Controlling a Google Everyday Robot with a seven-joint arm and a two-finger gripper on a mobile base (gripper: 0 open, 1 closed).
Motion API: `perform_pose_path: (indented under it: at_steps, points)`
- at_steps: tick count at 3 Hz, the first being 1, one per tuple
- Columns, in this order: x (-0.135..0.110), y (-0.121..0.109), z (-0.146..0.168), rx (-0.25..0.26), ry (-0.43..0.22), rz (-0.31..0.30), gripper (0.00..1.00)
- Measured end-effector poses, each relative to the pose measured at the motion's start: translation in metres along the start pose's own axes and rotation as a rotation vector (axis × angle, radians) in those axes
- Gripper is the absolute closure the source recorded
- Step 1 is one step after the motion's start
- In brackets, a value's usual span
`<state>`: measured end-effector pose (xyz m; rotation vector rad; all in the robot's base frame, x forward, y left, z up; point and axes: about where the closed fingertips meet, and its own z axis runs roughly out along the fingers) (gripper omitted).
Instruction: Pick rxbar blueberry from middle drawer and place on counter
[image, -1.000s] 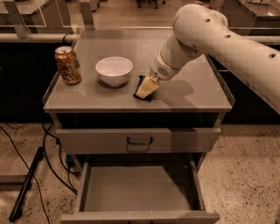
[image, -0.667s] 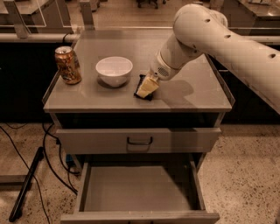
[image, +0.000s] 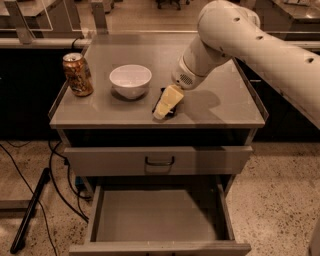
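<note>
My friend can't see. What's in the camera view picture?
The robot's gripper is down at the rxbar blueberry on the counter. A white bowl and a can stand nearby; the middle drawer below sits open.

One can (image: 78, 74), one bowl (image: 130, 80), apparently one dark bar (image: 170, 113) under one gripper (image: 159, 113), two drawers (image: 157, 220).

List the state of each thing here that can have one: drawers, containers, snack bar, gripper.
Lower drawer: pulled out, no bar in it.
Handled drawer: looks closed.
Bar: lying on the counter near its front edge, mostly hidden by the gripper.
Gripper: down on the bar, tilted toward the front edge.
Can: upright at the counter's left.
Bowl: right way up, between can and gripper.
</note>
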<state>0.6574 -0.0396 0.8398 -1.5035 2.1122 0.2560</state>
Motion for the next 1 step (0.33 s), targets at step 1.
perform_pose_path:
  at_steps: [1]
  points:
    - [-0.0002,-0.0001,-0.0002,-0.001,0.001,0.002,0.00]
